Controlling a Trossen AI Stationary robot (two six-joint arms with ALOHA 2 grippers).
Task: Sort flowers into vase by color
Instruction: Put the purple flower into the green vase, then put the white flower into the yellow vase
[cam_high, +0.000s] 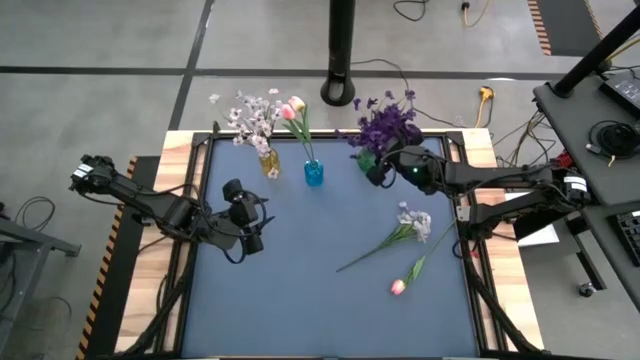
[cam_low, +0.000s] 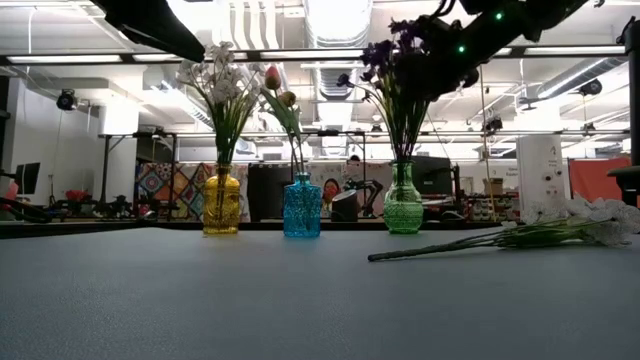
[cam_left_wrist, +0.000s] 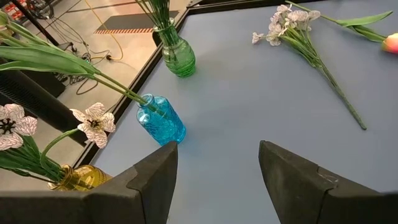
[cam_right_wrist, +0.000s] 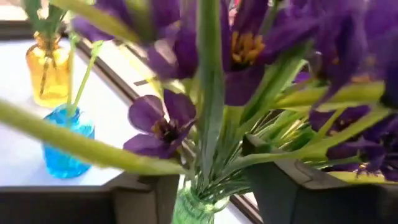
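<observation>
Purple blooms (cam_high: 388, 128) fill the green vase (cam_low: 403, 213) at the table's (cam_high: 300, 300) far edge in the high view, the right gripper (cam_high: 385, 166) at them, while a white sprig (cam_high: 395, 235) and pink tulip (cam_high: 410, 272) lie near the right edge and the left gripper (cam_high: 250, 238) hangs left of centre. Low view: yellow vase (cam_low: 221, 204), blue vase (cam_low: 301, 207) and green one stand in a row. Left wrist view shows half-open, empty jaws; right wrist view shows parted fingers (cam_right_wrist: 280, 180) flanking the purple stems, grip uncertain.

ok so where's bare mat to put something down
The near half of the blue mat is bare, bordered by the left gripper and the loose white sprig and pink tulip. The centre is free too. The far edge is crowded: yellow vase, blue vase, purple blooms with the right gripper among them.
</observation>
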